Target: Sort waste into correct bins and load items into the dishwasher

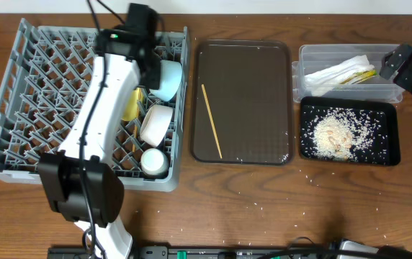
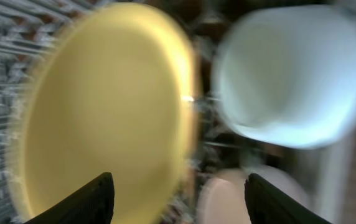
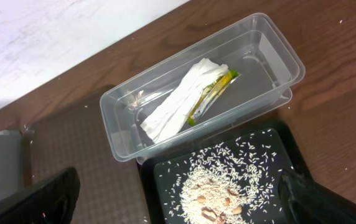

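Observation:
The grey dish rack (image 1: 19, 108) at the left holds the yellow plate (image 1: 132, 106), the light blue bowl (image 1: 167, 79), the white bowl (image 1: 155, 123) and the white cup (image 1: 154, 162). My left gripper (image 1: 142, 44) hangs over the rack's far right part. It is open and empty in the blurred left wrist view (image 2: 178, 208), facing the plate (image 2: 103, 118) and the blue bowl (image 2: 290, 81). A wooden chopstick lies on the brown tray (image 1: 263, 65). The clear tub (image 1: 314, 54) holds the napkin (image 3: 178, 102) and a wrapper (image 3: 214, 93). My right gripper (image 3: 178, 214) is open above the black tray (image 3: 165, 186), which holds the rice (image 3: 221, 190).
The right arm (image 1: 408, 65) sits at the far right beside the clear tub. Loose rice grains (image 1: 263, 208) are scattered on the wooden table in front of the trays. The left arm's base stands at the front left.

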